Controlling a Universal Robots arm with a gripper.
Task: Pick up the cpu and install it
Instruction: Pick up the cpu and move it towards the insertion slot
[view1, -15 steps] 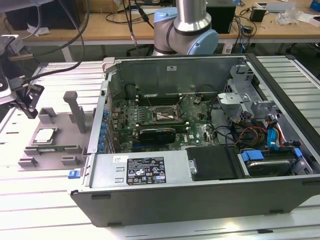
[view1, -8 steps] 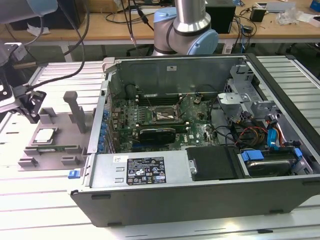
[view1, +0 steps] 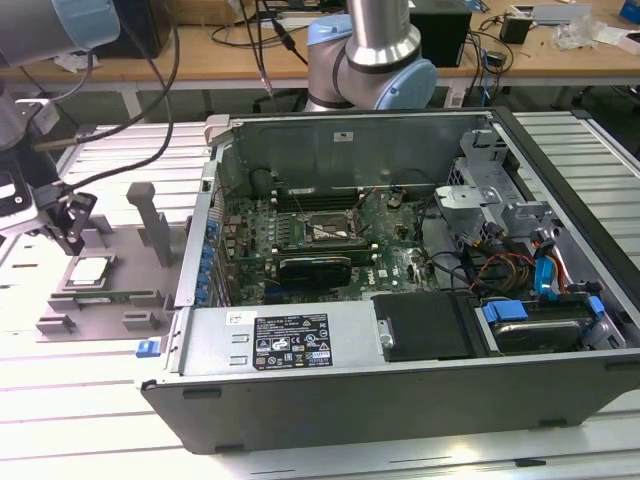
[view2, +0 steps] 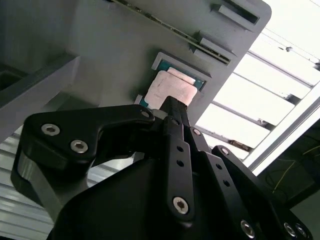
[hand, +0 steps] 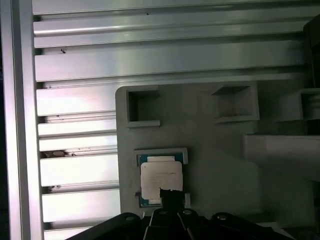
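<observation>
The cpu (view1: 90, 270) is a small pale silver square lying flat in a recess of the grey plastic tray (view1: 110, 300) at the exterior view's left. My gripper (view1: 70, 238) hangs just above the tray, close over the chip's near edge. In both wrist views the dark fingers come together in one narrow tip, shut with nothing between them, and that tip (view2: 172, 104) (hand: 170, 194) overlaps one edge of the cpu (view2: 172, 87) (hand: 161, 175). The dark metal-framed socket (view1: 325, 230) sits on the motherboard inside the open computer case.
Upright grey blocks (view1: 150, 215) rise from the tray beside the gripper. The open case's side wall (view1: 205, 210) stands between tray and motherboard. A second arm's base (view1: 370, 70) stands behind the case. Ribbed metal table (hand: 75, 170) surrounds the tray.
</observation>
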